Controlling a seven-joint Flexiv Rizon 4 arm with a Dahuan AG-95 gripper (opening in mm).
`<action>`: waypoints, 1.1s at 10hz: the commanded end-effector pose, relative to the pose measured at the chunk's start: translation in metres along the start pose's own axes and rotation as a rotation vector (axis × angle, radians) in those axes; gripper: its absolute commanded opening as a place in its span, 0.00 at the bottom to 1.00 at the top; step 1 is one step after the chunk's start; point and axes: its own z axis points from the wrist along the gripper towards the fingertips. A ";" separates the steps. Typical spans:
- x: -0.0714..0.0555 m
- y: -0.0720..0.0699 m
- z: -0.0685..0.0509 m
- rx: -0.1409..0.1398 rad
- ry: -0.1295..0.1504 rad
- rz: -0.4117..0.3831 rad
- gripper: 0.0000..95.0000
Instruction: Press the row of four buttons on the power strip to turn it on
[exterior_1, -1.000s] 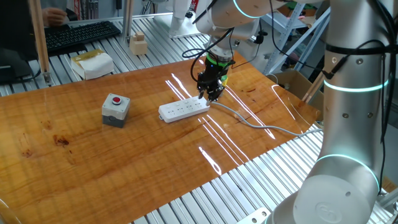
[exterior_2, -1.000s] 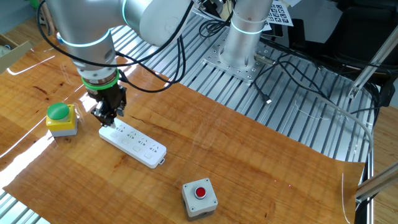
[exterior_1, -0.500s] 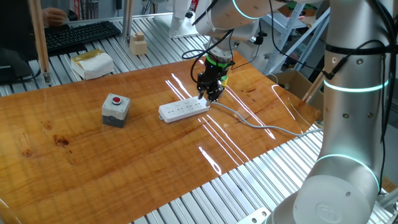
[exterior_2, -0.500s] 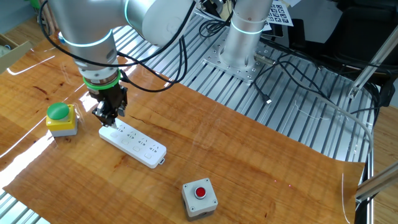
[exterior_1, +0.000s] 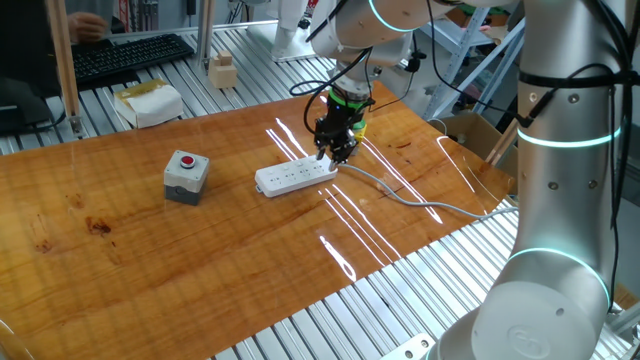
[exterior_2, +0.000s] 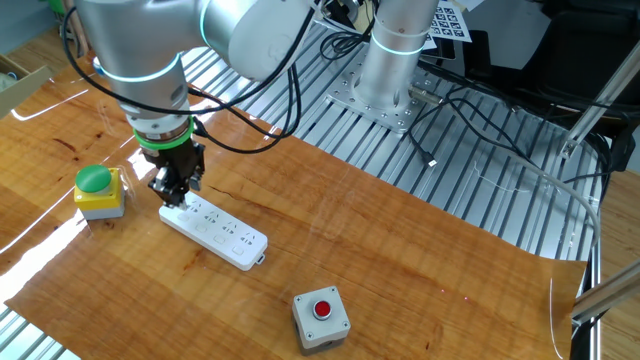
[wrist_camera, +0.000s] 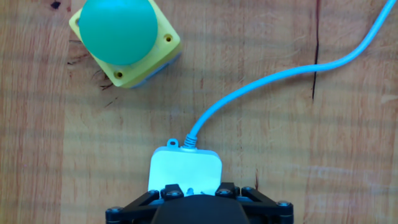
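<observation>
The white power strip (exterior_1: 295, 176) (exterior_2: 215, 228) lies flat on the wooden table, and its grey cable (exterior_1: 420, 205) (wrist_camera: 280, 74) trails off toward the table edge. My gripper (exterior_1: 335, 152) (exterior_2: 172, 190) points straight down over the strip's cable end (wrist_camera: 185, 168), at or just above its surface. In the hand view the gripper (wrist_camera: 200, 190) is open: its two black fingertips (wrist_camera: 173, 191) stand apart with the white strip showing between them. The row of four buttons can be picked out in one fixed view.
A yellow button box with a green cap (exterior_2: 95, 190) (wrist_camera: 121, 37) stands just beyond the strip's cable end. A grey box with a red button (exterior_1: 186, 175) (exterior_2: 320, 318) sits past the strip's other end. A white box (exterior_1: 150, 103) and a keyboard (exterior_1: 130, 55) lie off the wood.
The hand has stayed still at the strip's cable end. The finger gap looks the same and the strip has not moved.
</observation>
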 end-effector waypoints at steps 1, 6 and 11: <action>0.001 0.000 0.001 -0.001 0.000 -0.004 0.40; 0.006 0.003 0.004 -0.005 -0.002 0.016 0.40; 0.007 0.004 0.005 -0.017 -0.002 0.037 0.40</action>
